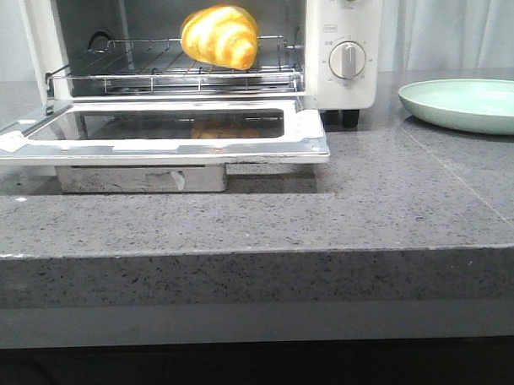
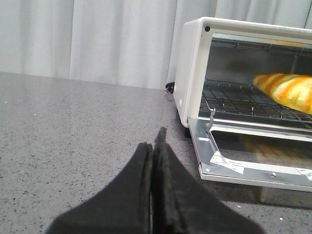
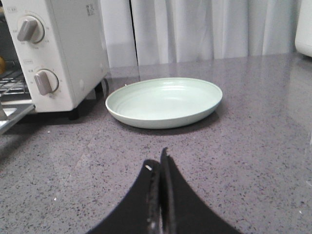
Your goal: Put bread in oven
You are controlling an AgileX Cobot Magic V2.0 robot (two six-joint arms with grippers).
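Observation:
The bread (image 1: 220, 36), a glossy golden-yellow roll with orange-brown stripes, lies on the wire rack (image 1: 151, 68) inside the white oven (image 1: 352, 75). The oven's glass door (image 1: 166, 128) hangs open and flat. The bread also shows in the left wrist view (image 2: 287, 91) inside the oven (image 2: 191, 73). My left gripper (image 2: 154, 146) is shut and empty over the counter, left of the oven. My right gripper (image 3: 160, 163) is shut and empty, in front of the plate. Neither gripper shows in the front view.
An empty pale green plate (image 1: 465, 105) sits on the grey stone counter (image 1: 342, 215) right of the oven; it also shows in the right wrist view (image 3: 164, 101). The oven's dials (image 3: 36, 56) face forward. A metal block (image 1: 142, 178) props the open door. White curtains hang behind.

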